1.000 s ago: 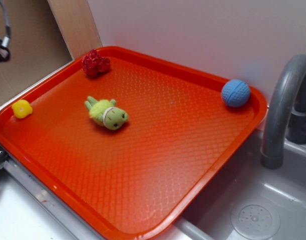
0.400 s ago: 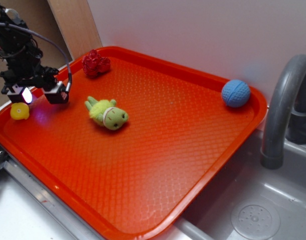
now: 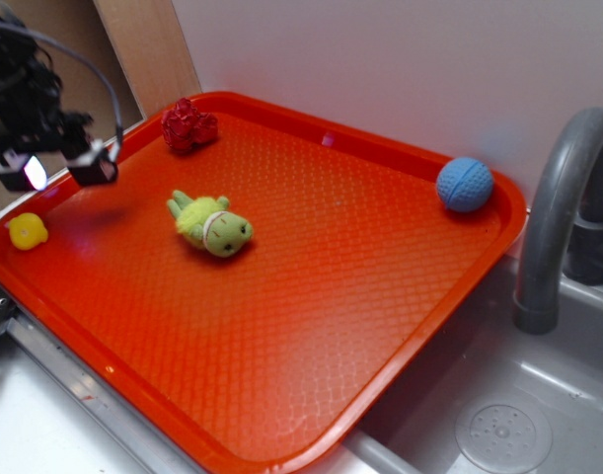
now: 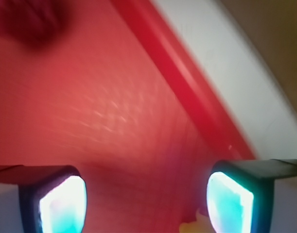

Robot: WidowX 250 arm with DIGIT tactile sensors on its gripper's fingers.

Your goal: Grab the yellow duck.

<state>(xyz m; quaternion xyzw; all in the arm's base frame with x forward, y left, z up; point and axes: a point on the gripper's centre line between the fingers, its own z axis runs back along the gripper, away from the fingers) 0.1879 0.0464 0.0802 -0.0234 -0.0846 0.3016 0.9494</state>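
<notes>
The red tray (image 3: pixel 311 326) fills most of the exterior view, and beside it at the lower right is a grey sink (image 3: pixel 498 425) with one tap (image 3: pixel 558 217). On the tray I count four small things, one of each: a green plush (image 3: pixel 210 224) in the middle left, a blue ball (image 3: pixel 465 184) at the far right rim, a dark red toy (image 3: pixel 188 125) at the upper left, and the duck (image 3: pixel 28 231), which sits at the left edge of the tray, close to the rim.

The gripper (image 3: pixel 56 170) hangs in the upper left of the frame, above the tray and a little up and right of the duck, not touching it. Its jaws stand wide apart and hold nothing; in the wrist view the two pads (image 4: pixel 63 206) glow at the bottom corners with bare tray between them. A small yellow bit at the bottom edge of that view, near the right pad, is probably the duck (image 4: pixel 192 226), but the picture is blurred.

To do this step well, I think the gripper must first move until the duck lies in the middle between the pads, then go straight down. The duck is small and round and near the rim, so a jaw may hit the rim or push the duck away if the descent is off centre.
</notes>
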